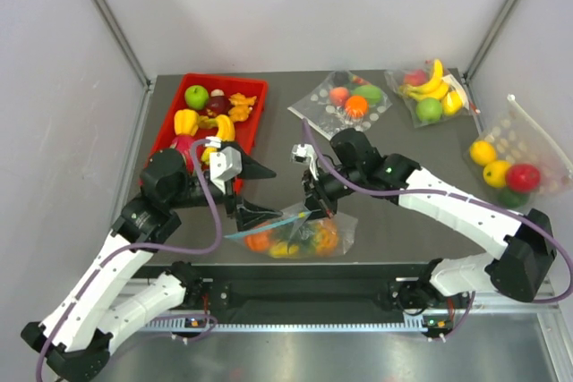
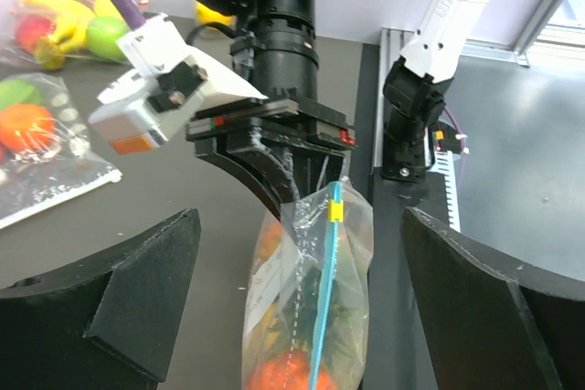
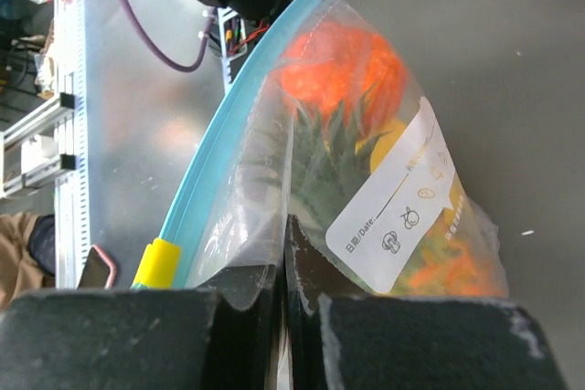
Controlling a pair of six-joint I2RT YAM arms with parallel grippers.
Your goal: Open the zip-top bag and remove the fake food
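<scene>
View from above: a dark table [image 1: 277, 131] with my two arms reaching in from the near edge. The zip-top bag [image 1: 300, 232] is at 6 o'clock on the table, close to the near edge and between my two grippers. It is clear and crinkly. Through the plastic shows the fake food [image 1: 291, 241]: orange and yellow pieces and some green.

My right gripper [image 3: 283, 271] comes in from 3 o'clock. Its fingers are pressed together on a fold of clear plastic at the bag's end, just beside the teal zip strip [image 3: 228, 134]. A small yellow slider [image 3: 160, 262] sits on that strip, next to the pinch. From this wrist, a spiky green crown and an orange fruit press against the plastic, and a white label [image 3: 393, 207] sits on the bag's side.

My left gripper [image 2: 302, 226] comes in from 9 o'clock. Its fingers are spread wide, one on either side of the bag, and there is a gap between each finger and the plastic. From this wrist the bag runs from the right gripper's pinch towards the camera, with the zip strip along its top edge. I cannot tell whether the bag's far end rests on the table.

A red tray [image 1: 170, 123] of loose plastic fruit sits at 10 o'clock. Bags of fruit lie at 12, 1 and 3 o'clock, well apart from my grippers.
</scene>
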